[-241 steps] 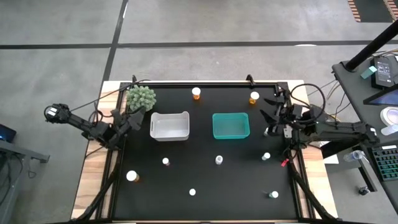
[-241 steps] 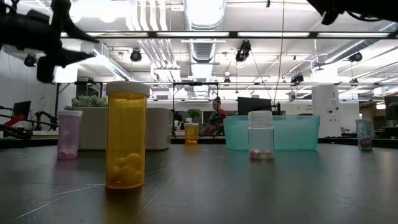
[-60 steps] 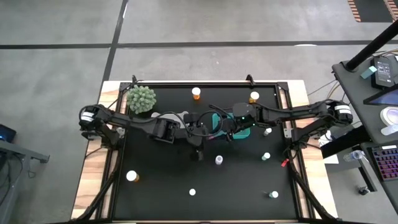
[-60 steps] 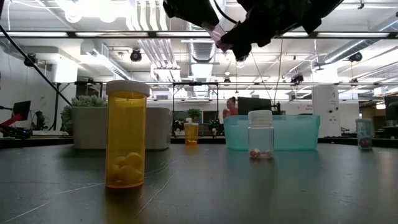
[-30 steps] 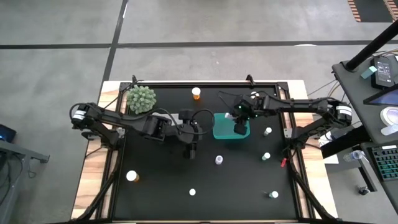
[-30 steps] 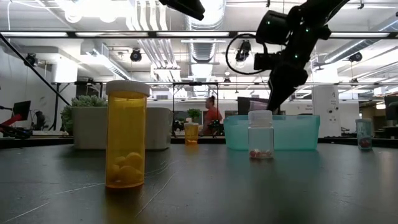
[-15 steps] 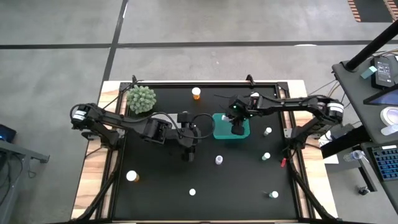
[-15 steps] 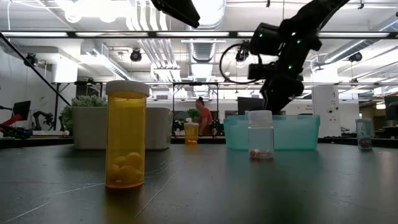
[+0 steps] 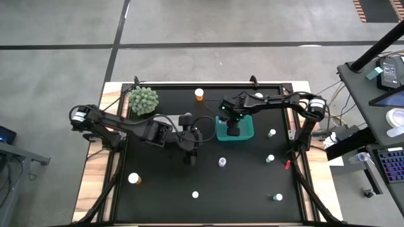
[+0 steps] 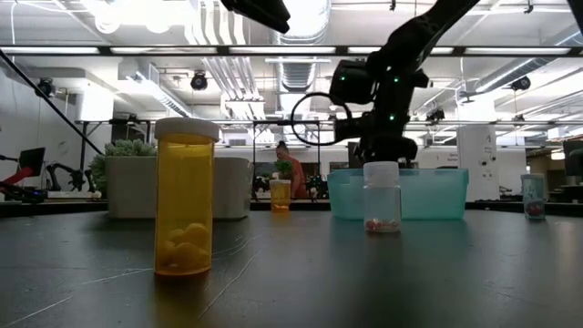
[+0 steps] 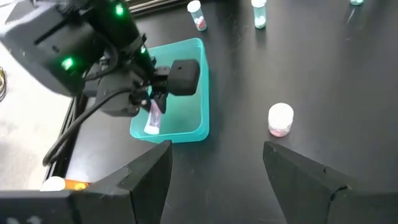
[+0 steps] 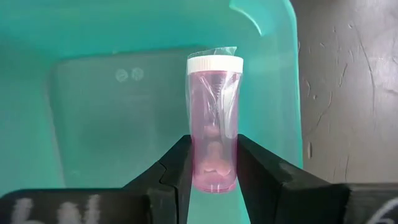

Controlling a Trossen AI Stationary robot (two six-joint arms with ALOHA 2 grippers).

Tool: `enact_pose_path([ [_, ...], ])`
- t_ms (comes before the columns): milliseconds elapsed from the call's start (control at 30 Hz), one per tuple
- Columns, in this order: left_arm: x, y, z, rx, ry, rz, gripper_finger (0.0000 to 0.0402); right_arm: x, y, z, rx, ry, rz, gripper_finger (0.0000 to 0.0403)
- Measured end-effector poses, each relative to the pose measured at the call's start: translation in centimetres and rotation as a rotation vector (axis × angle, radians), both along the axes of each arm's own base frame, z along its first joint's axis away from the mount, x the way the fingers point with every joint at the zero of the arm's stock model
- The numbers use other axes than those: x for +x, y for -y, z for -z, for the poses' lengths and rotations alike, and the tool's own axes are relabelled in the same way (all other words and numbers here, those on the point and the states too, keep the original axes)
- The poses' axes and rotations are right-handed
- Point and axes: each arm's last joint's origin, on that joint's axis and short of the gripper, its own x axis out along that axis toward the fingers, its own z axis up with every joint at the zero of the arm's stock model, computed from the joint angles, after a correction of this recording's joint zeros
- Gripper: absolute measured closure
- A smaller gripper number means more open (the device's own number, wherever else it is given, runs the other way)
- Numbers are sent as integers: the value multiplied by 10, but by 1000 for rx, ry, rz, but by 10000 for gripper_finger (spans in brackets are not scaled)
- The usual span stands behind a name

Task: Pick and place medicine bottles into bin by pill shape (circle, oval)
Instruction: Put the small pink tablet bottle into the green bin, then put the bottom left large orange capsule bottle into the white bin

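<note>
My right gripper (image 12: 214, 143) is shut on a slim pink-clear medicine bottle (image 12: 214, 118) with a white cap. It holds the bottle over the inside of the teal bin (image 9: 247, 133), seen from the side in the left wrist view (image 11: 153, 117). My left gripper (image 11: 214, 168) hangs open above the dark table, just left of the teal bin, with nothing between its fingers. The white bin (image 10: 232, 187) stands behind an amber bottle (image 10: 185, 205). Several other bottles stand upright on their bases, among them a clear one (image 9: 221, 162). My right gripper pinches the bottle's body near its base (image 12: 214, 163), one finger on each side. The fingers (image 12: 180, 163) come steeply from above and lie across the bottle. The white cap (image 11: 151, 129) points sideways, toward the table's left. I cannot tell whether it touches the bin's floor.
A spiky green plant (image 9: 144, 99) stands at the far left. Amber bottles stand at the far edge (image 9: 199, 94) and near left (image 9: 134, 178). Small bottles dot the right and near parts of the table (image 9: 270, 159) (image 9: 278, 197) (image 9: 195, 195).
My right gripper has carried the pink bottle toward the table's left edge and down, from above the teal bin's right part into its opening. It has tipped more steeply downward, and its hold stays shut.
</note>
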Motion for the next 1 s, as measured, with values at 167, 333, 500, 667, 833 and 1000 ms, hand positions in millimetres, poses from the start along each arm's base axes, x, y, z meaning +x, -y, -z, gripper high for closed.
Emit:
enact_pose_path([
  [167,-1,4,0,-5,1,9,167,3,1,-3,-8,9,-11,271],
  [333,-1,5,0,-23,7,-4,167,1,0,-10,-13,36,0,228],
  [500,-2,4,1,-35,-2,-19,167,-3,-1,-22,-18,65,15,202],
  [667,-3,4,3,-77,-6,-61,167,-12,-7,-46,-31,136,34,199],
  [833,-10,2,9,-155,-71,-158,167,-26,-20,-66,-45,246,46,210],
  [1000,-18,4,16,-350,-153,-249,167,-38,-36,-79,-83,436,12,221],
])
